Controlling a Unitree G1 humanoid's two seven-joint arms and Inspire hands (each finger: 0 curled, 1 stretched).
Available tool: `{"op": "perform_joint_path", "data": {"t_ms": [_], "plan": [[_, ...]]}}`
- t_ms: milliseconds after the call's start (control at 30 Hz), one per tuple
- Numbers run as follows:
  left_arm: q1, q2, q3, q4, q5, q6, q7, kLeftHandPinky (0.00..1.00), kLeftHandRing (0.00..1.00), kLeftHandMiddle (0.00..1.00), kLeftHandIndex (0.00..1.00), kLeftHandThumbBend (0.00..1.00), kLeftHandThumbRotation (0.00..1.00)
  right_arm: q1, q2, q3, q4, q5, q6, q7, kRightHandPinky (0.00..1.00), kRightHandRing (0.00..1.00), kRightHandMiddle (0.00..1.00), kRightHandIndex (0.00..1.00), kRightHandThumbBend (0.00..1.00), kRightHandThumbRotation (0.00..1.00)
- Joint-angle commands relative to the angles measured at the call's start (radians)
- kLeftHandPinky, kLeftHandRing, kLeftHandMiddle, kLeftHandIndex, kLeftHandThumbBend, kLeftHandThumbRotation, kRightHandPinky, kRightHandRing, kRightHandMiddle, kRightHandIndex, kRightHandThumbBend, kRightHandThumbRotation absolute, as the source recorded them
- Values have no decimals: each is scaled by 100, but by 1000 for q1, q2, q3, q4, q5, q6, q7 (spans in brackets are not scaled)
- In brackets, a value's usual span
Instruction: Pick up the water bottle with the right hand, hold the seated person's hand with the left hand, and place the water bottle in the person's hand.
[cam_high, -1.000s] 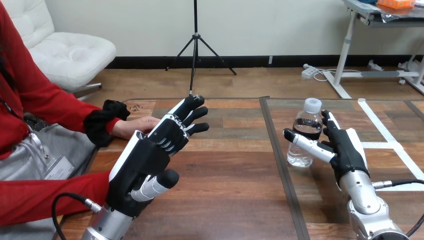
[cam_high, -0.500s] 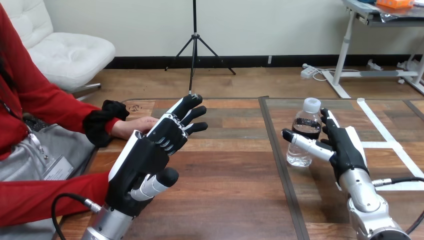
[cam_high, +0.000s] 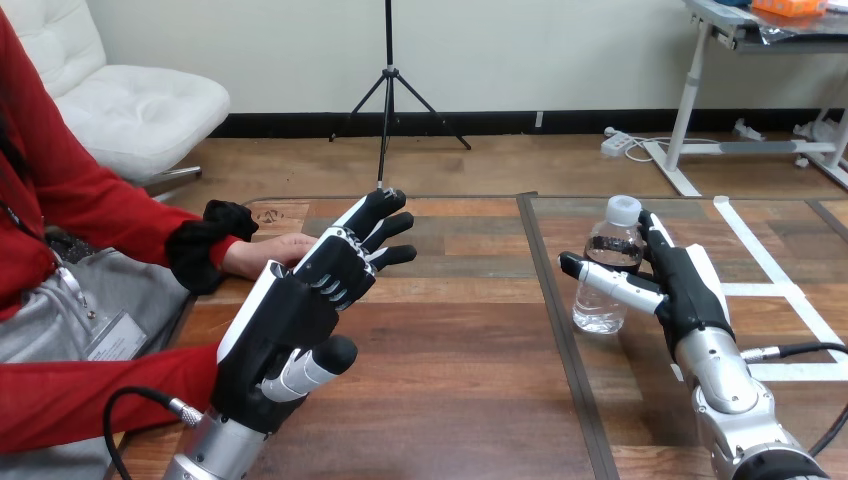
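Seen from the head view, the water bottle (cam_high: 606, 270) is found upright on the right half of the wooden surface (cam_high: 450, 340), its white cap on. The right hand (cam_high: 690, 292) is held just beside it, on its right. The fingers (cam_high: 652, 232) are kept straight and pointed upward along the bottle's far right side, while the thumb is stretched leftward across the front of the bottle. The hand is spread wide and nothing is gripped; whether the thumb touches the bottle cannot be told.

At the left, the left hand (cam_high: 290, 312) is raised above the surface, back toward the camera, its fingers (cam_high: 388, 226) straight and slightly spread, nothing held. The person's hand (cam_high: 272, 250) is laid on the surface just beyond it, partly hidden by it; contact between the two cannot be told.
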Motion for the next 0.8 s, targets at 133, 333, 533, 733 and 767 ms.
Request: {"op": "perform_joint_path", "data": {"t_ms": [133, 333, 533, 733, 767], "plan": [[-10, 8, 11, -52, -7, -17, 10, 84, 92, 95, 92, 100, 74, -98, 5, 8, 11, -9, 0, -2, 89, 98, 99, 100, 100, 36], [-14, 9, 17, -49, -23, -12, -3, 83, 92, 94, 92, 100, 74, -104, 10, 14, 21, -19, 15, -12, 87, 97, 98, 100, 100, 38], [-8, 12, 20, -56, -24, -7, 0, 83, 91, 93, 91, 100, 74, -112, 13, 30, 30, -40, 35, -26, 86, 96, 98, 100, 100, 40], [-3, 13, 23, -66, -33, -1, -8, 82, 91, 93, 90, 100, 74, -118, 17, 41, 39, -57, 57, -37, 87, 96, 98, 100, 100, 41], [-2, 13, 24, -68, -35, -3, -8, 82, 91, 93, 90, 100, 74, -119, 18, 42, 41, -60, 60, -40, 87, 96, 98, 100, 100, 40]]}}
